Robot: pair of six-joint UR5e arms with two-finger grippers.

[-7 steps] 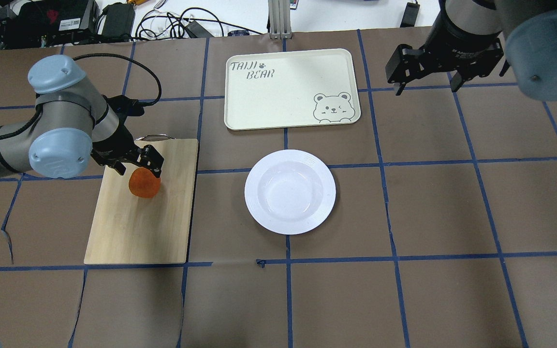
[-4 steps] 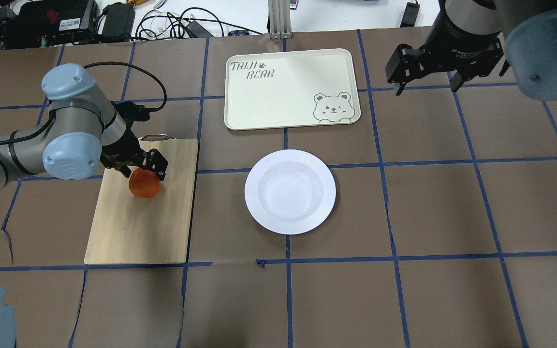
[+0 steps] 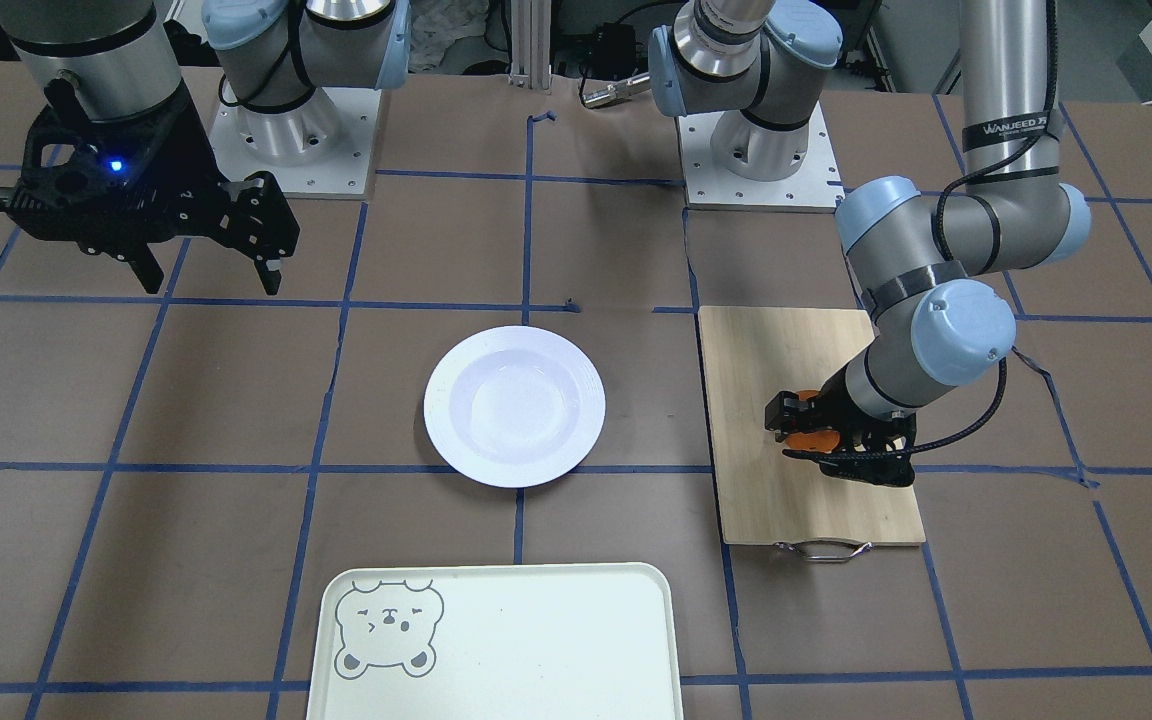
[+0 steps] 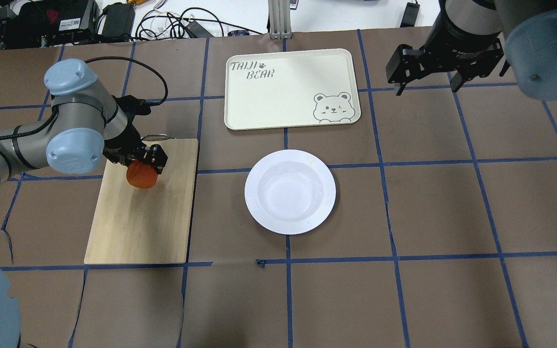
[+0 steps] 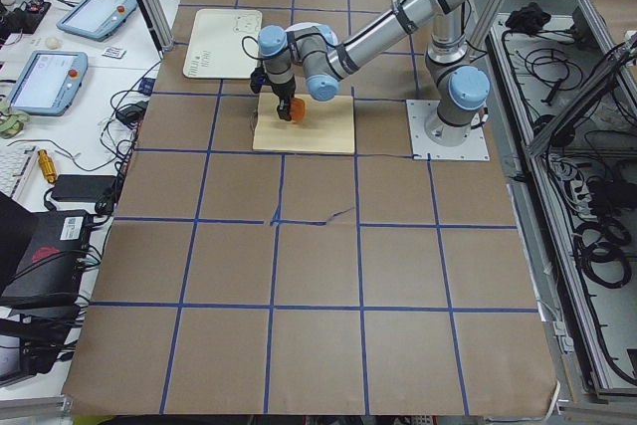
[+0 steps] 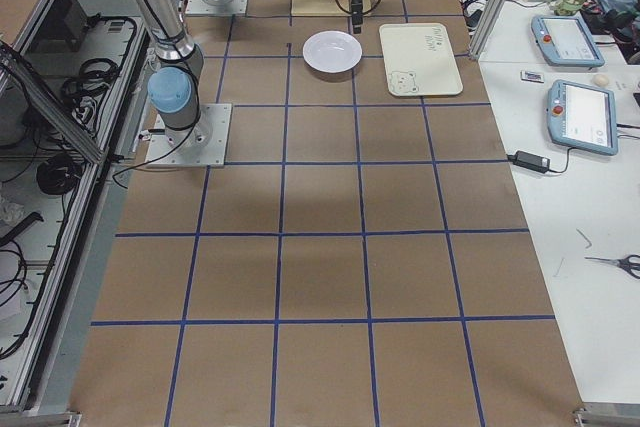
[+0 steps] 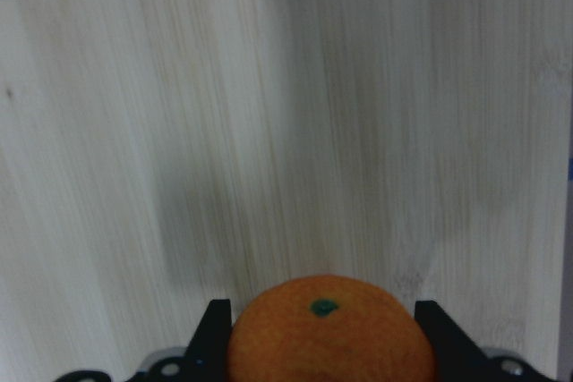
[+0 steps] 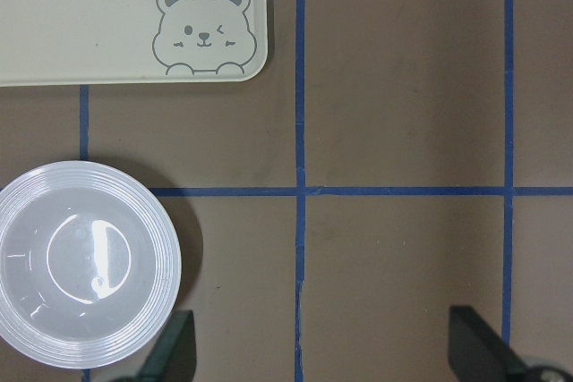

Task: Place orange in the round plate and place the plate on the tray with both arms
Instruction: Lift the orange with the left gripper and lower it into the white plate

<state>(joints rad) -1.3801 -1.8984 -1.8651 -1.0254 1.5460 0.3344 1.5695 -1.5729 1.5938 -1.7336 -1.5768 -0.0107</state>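
From the front, the left gripper [image 3: 816, 440] has its fingers clamped on the orange [image 3: 804, 426] over the wooden cutting board [image 3: 766, 370]. Can't tell if the orange touches the wood. Overhead, the round plate [image 4: 259, 212] sits on the table right of the board, with the tray [image 4: 288, 96] just beyond it. Left wrist cam shows the orange snug between both fingers. On the right wrist cam, the right gripper [image 8: 327, 351] hangs spread wide, holding nothing, beside the plate.
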